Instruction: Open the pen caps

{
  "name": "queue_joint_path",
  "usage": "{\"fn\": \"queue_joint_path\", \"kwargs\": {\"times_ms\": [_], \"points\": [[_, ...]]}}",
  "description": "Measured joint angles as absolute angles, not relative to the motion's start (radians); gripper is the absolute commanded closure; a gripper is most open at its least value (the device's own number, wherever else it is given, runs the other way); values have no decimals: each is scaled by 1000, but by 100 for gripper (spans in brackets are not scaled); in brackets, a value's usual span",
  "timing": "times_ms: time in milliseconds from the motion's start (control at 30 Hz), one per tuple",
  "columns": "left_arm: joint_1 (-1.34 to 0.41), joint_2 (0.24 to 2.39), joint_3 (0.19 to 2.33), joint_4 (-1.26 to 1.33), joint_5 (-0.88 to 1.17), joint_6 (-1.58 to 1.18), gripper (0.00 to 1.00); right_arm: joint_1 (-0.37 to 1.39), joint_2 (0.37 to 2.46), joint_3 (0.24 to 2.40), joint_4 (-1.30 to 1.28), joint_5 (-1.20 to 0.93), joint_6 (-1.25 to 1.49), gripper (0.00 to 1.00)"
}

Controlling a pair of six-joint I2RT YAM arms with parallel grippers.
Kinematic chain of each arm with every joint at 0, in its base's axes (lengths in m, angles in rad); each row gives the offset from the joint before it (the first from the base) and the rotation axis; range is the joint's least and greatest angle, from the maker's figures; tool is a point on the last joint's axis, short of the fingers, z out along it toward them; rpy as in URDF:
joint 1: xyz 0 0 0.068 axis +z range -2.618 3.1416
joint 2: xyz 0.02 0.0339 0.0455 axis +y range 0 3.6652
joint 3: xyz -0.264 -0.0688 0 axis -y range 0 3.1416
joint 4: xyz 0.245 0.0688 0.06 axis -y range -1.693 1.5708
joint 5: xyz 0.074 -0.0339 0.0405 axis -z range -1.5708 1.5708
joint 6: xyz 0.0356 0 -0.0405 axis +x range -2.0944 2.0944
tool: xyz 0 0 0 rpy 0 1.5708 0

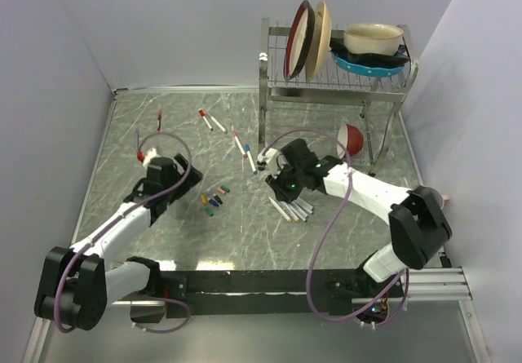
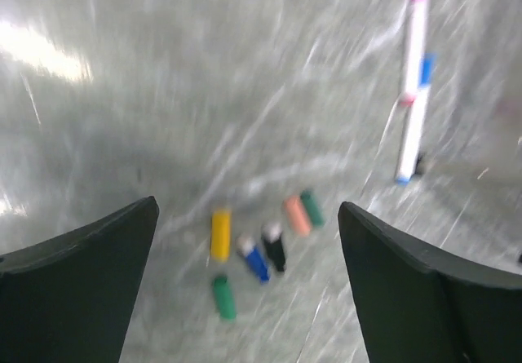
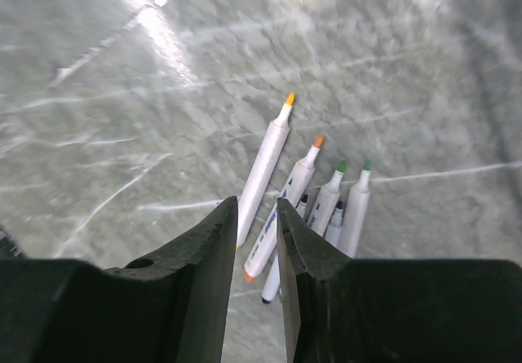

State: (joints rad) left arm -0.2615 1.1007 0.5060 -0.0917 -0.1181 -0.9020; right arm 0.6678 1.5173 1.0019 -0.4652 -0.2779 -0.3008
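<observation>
The left gripper [image 2: 247, 208] stands with its black fingers wide apart and empty above six short cylindrical plastic pen caps [image 2: 220, 234]: two green, one each yellow, blue, black and orange. They lie flat mid-table, long axes at mixed angles, with bare grey marbled table [image 1: 245, 241] all round and its edges well apart. The right gripper [image 3: 257, 208] shows a narrow empty gap above six uncapped white marker pens [image 3: 265, 163], their tips pointing away from it.
</observation>
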Motion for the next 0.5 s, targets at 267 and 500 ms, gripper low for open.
{"fn": "queue_joint_path", "kwargs": {"times_ms": [267,500], "points": [[-40,1373,900,-141,-6,-715,2,553,1365,1009,-525,-466,-398,63],[133,1780,1388,-267,-64,-522,12,536,1329,1007,-543,-535,-428,62]]}}
